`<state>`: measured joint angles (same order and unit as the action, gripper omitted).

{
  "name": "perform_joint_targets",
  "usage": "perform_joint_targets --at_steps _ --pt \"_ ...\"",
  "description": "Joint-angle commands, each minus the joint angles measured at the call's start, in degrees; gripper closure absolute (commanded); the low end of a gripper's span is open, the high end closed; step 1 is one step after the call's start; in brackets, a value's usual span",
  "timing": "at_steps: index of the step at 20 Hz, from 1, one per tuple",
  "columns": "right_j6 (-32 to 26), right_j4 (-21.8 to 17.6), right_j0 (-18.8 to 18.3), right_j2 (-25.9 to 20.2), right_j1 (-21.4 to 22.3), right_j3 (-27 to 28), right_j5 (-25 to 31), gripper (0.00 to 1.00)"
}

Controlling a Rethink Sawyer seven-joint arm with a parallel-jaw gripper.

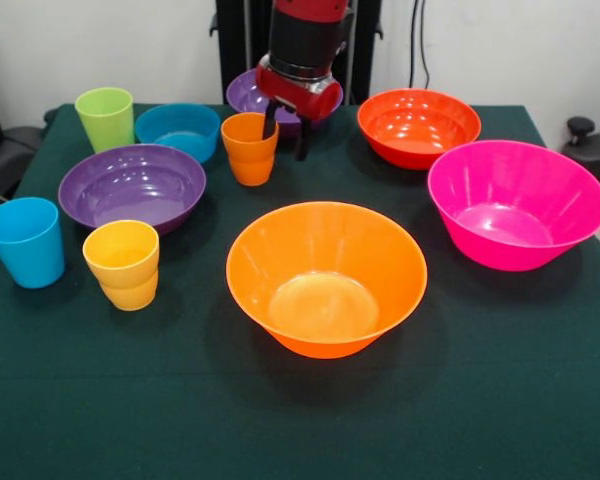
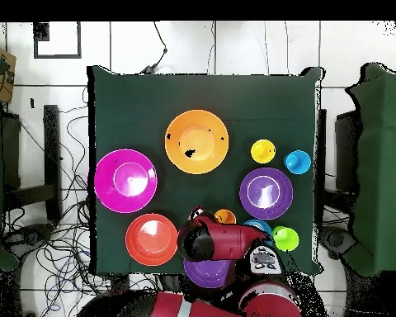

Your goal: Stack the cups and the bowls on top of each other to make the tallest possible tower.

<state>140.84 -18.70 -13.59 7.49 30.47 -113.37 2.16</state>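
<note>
My gripper (image 1: 287,138) is open and empty, low over the table's far middle. One finger hangs inside the small orange cup (image 1: 250,150), the other just right of it. A purple bowl (image 1: 242,95) sits behind the gripper, partly hidden. The wide orange bowl (image 1: 326,277) stands alone in the middle. The other purple bowl (image 1: 132,186), small blue bowl (image 1: 178,130), lime green cup (image 1: 106,117), blue cup (image 1: 25,241) and yellow cup (image 1: 123,264) stand at the left. The red-orange bowl (image 1: 418,126) and pink bowl (image 1: 517,203) stand at the right. Nothing is stacked.
A dark green cloth (image 1: 300,420) covers the table. In the overhead view the arm (image 2: 222,241) covers much of the orange cup (image 2: 225,216) and the purple bowl (image 2: 205,272) near the base. Cables lie on the floor around the table.
</note>
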Motion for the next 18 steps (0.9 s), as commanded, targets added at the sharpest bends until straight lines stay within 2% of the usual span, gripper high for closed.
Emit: perform_joint_targets --at_steps 1,18 --pt "-0.4 -3.3 -0.8 -4.7 -4.7 5.2 -1.9 0.0" --pt "0.6 -2.9 -0.2 -4.2 -5.0 5.0 -2.1 0.0"
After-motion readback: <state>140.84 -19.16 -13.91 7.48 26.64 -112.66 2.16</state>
